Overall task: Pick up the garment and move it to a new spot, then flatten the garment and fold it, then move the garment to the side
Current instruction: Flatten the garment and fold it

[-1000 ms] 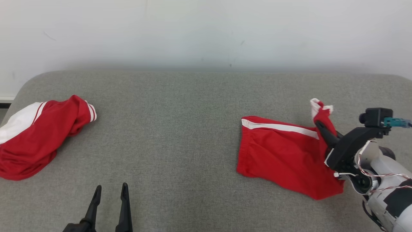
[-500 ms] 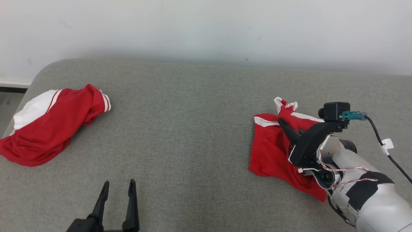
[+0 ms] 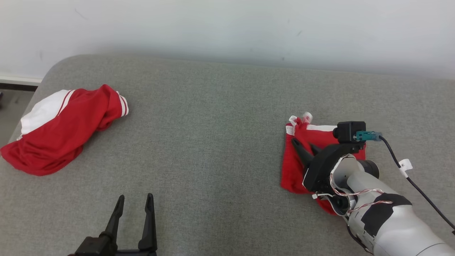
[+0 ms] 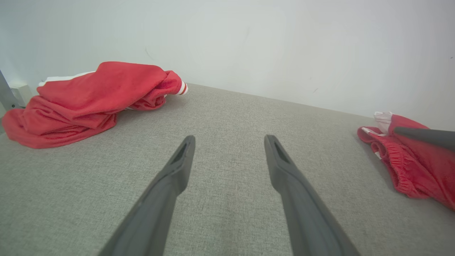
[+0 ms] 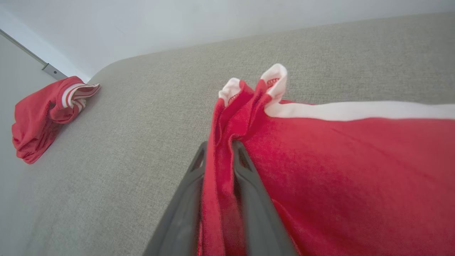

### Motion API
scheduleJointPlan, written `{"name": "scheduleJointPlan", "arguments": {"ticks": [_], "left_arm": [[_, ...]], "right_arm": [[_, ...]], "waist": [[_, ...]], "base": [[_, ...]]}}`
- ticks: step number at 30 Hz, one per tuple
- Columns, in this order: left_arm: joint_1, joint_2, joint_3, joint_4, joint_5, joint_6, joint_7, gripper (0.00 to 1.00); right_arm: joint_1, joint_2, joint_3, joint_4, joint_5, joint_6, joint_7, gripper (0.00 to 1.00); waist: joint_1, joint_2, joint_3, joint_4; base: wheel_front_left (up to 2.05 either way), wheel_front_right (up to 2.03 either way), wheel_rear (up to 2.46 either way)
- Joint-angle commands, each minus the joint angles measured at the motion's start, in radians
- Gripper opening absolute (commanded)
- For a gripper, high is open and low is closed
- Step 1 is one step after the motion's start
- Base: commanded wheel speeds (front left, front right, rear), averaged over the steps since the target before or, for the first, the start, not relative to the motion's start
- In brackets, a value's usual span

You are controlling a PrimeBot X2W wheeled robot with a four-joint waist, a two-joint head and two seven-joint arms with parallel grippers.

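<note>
The garment is a pair of red shorts with a white side stripe, folded over on itself at the right of the grey cushion. My right gripper lies on top of it with its fingers slightly parted. In the right wrist view a fold of the garment still stands between the right gripper's fingers, below two white corners. My left gripper hovers open and empty over bare cushion at the lower left. The left wrist view shows the left gripper wide apart and the garment far right.
A second red and white garment lies bunched near the cushion's rounded left end, also seen as a red heap and a small red bundle. A pale wall runs behind the cushion. A black cable trails from the right wrist.
The right gripper carried the shorts' corner leftward, folding the cloth over itself, then its fingers parted. The head camera also shifted. The left gripper stayed open.
</note>
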Motion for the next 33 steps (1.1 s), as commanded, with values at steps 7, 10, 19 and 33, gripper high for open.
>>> {"name": "scheduleJointPlan", "arguments": {"ticks": [7,10,19,33], "left_arm": [[0.023,-0.001,0.025,0.006,0.002,0.005,-0.003,1.00],[0.028,-0.001,0.029,0.004,0.002,0.006,-0.003,1.00],[0.045,-0.001,0.040,-0.007,0.010,0.005,-0.003,1.00],[0.047,-0.001,0.058,-0.003,0.030,0.002,-0.003,1.00]], "right_arm": [[-0.012,-0.046,0.003,-0.049,-0.004,-0.002,-0.096,1.00],[-0.003,-0.084,0.002,-0.076,-0.025,-0.002,-0.157,1.00],[0.088,-0.199,-0.154,-0.130,-0.146,-0.002,-0.220,1.00],[0.350,-0.104,-0.443,-0.219,-0.443,-0.002,-0.221,0.00]], "waist": [[-0.0001,-0.0001,-0.030,-0.026],[-0.0001,-0.0001,-0.039,-0.035],[-0.0001,-0.0001,-0.048,-0.050],[-0.0001,-0.0001,-0.038,-0.044]], "base": [[0.00,0.00,0.00],[0.00,0.00,0.00],[0.00,0.00,0.00],[0.00,0.00,0.00]]}}
